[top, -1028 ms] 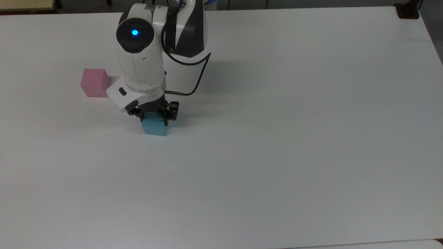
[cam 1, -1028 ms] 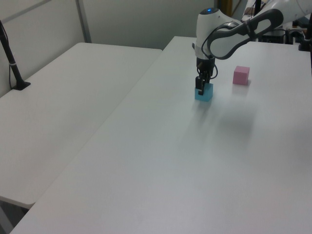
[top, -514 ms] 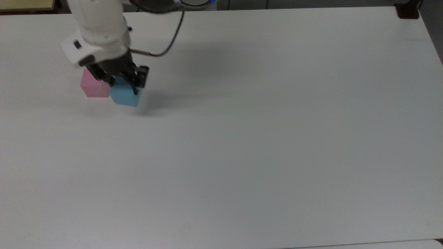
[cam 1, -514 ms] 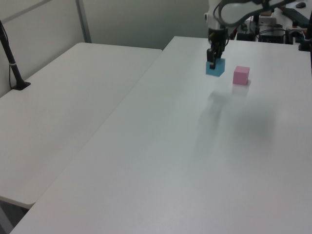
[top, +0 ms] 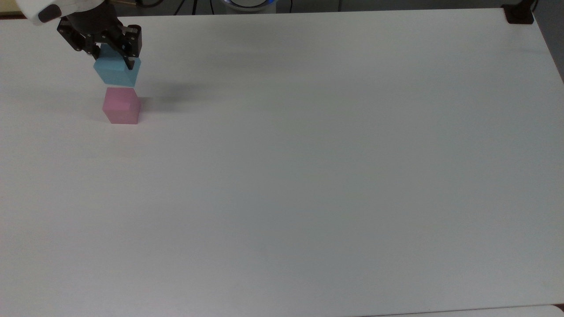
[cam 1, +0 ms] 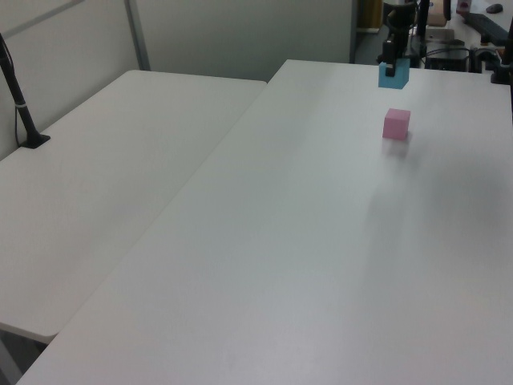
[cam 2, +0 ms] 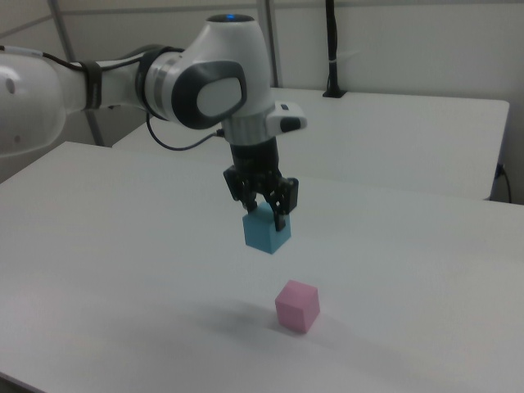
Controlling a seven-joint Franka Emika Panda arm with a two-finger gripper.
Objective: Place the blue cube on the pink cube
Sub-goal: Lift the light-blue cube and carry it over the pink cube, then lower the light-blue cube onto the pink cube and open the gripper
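Blue cube (top: 116, 70): held off the desk in the air, pinched between the two black fingers of the end effector. In the right view (cam 2: 266, 231) it hangs clear of everything, tilted slightly so that one lower corner points down.

End effector (top: 113, 56): pressed onto the blue cube from above, its fingers on two opposite side faces. This grip leaves the cube's underside free, which is the face that has to land on the other cube.

Pink cube (top: 121, 105): sits alone and flat on the white desk (top: 308, 176), untouched, top face bare. In the top view it lies at 6 o'clock from the blue cube; in the left view (cam 1: 396, 124) likewise, directly below it in the picture.

Gap: the two cubes are apart. The right view puts the pink cube (cam 2: 297, 305) lower and toward 5 o'clock from the blue one, so the carried cube looks raised well above stacking height and perhaps not yet centred.

Why so high: probably to pass over the pink cube without knocking it sideways.

Step in hand, as judged: carrying and aligning; the lowering and release are not yet done.

What the next move calls for: squaring the faces before descent, since a tilted cube may slide off.
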